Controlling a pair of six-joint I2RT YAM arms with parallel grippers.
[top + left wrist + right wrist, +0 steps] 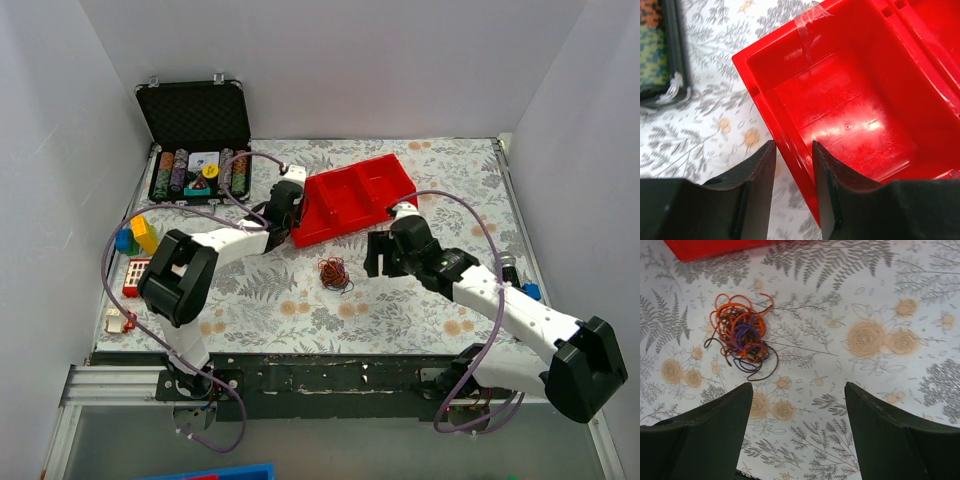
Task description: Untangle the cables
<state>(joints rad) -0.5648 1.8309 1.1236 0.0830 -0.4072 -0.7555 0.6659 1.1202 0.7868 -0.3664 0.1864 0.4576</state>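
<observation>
The cables (334,273) are a small tangled bunch of orange, red, purple and dark brown wires lying on the floral cloth in mid-table; in the right wrist view they (740,335) lie up and to the left of my fingers. My right gripper (378,255) (797,387) is open and empty, just right of the bunch and not touching it. My left gripper (288,208) (794,146) is at the near left corner of the red tray (350,195), its jaws narrow and straddling the tray's wall (790,125) at the fingertips.
An open black case of poker chips (198,150) stands at the back left; its edge shows in the left wrist view (660,55). Toy blocks (140,235) (135,272) lie along the left edge. A small blue object (530,291) sits at the right edge. White walls surround the table.
</observation>
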